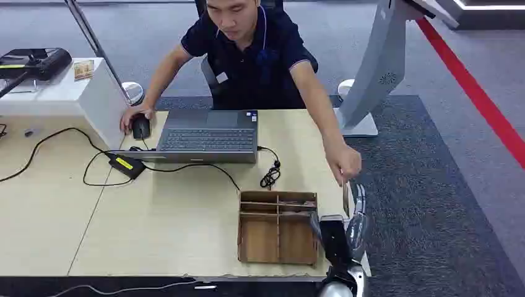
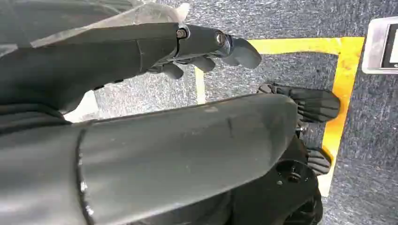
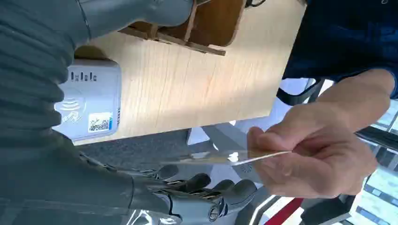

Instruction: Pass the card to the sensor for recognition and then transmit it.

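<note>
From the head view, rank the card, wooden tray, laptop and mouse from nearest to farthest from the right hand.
Measured from the right hand:
1. Card, just above the hand, pinched by the person's hand.
2. Wooden tray, beside it on the table.
3. Laptop, mid-table, farther back.
4. Mouse, left of the laptop.

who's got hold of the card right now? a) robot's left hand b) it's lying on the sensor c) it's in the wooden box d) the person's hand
d: the person's hand pinches the card edge-on, off the table edge; the right hand has open fingers just beside it, and the white sensor has nothing on it.
</note>
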